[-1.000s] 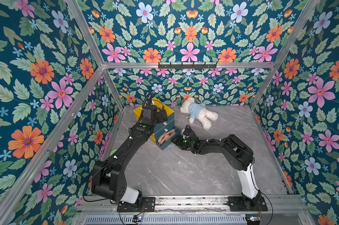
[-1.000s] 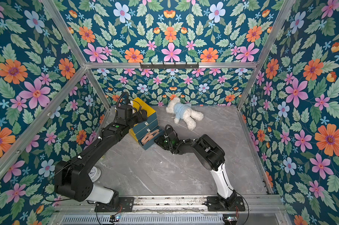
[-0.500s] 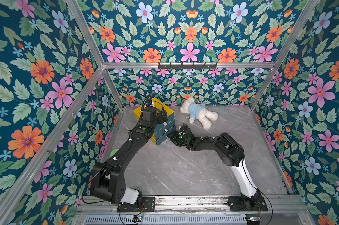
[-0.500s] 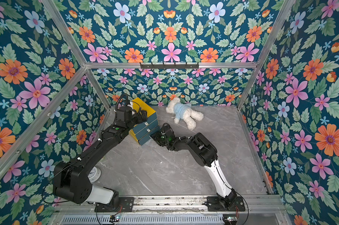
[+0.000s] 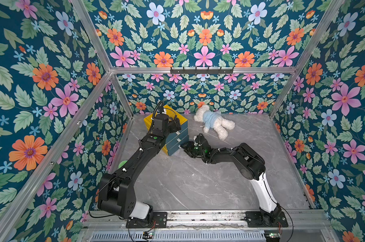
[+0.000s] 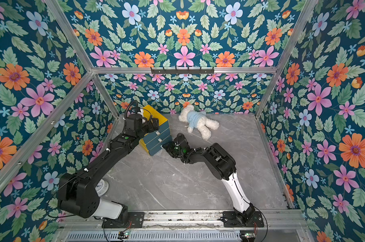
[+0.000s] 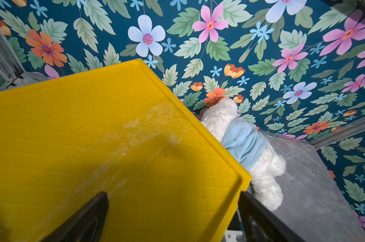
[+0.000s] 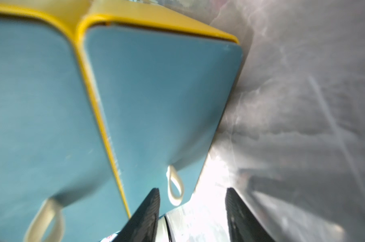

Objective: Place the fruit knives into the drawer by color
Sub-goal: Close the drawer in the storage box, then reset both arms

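Steadying the yellow cabinet (image 7: 114, 125) at the table's (image 5: 198, 184) back left corner with a wide-spread left gripper (image 7: 172, 193) on its top — probably against sliding. Parted too: right gripper (image 8: 192, 189) at the bottom drawer (image 8: 156, 94), loop pull (image 8: 174, 184) unpinched — visible from the wrist only. No fruit knives in sight; presumably inside shut drawers.

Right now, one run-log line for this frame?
drawers: all shut; right gripper: open, at bottom pull; left gripper: open, over cabinet top; knives: none visible

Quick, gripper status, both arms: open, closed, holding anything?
Left gripper: open, over the top of the yellow drawer unit, holding nothing.
Right gripper: open at the pull loop of the bottom drawer, holding nothing.
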Controlling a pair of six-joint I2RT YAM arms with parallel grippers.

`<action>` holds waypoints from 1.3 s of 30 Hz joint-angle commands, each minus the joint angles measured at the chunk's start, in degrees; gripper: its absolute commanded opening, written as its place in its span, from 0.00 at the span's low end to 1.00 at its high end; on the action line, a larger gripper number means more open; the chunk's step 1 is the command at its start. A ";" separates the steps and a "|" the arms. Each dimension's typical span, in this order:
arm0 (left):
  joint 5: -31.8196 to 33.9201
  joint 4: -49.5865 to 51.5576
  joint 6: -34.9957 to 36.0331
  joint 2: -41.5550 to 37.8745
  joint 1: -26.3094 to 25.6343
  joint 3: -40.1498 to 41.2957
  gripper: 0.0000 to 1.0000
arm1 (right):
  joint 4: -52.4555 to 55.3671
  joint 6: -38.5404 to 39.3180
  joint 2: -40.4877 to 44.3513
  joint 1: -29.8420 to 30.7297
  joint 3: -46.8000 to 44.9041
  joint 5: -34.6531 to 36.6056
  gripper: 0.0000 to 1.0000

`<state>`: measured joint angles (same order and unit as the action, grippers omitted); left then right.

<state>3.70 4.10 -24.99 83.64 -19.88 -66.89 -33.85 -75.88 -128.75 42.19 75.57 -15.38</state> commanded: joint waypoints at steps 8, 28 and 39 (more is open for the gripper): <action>0.36 12.52 -1.12 -4.84 0.09 -5.85 0.99 | -4.80 3.60 12.04 0.57 -10.65 0.66 0.59; 27.31 -4.92 12.86 -30.27 0.93 22.72 0.99 | 7.82 24.87 57.28 -1.04 -41.35 12.02 0.74; 27.71 -18.16 18.71 -21.03 8.65 31.75 0.99 | 21.52 36.16 83.37 -1.01 -46.76 23.68 0.92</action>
<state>30.30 -6.94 -7.35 60.62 -12.75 -36.40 -17.02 -43.38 -48.01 41.08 29.47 3.79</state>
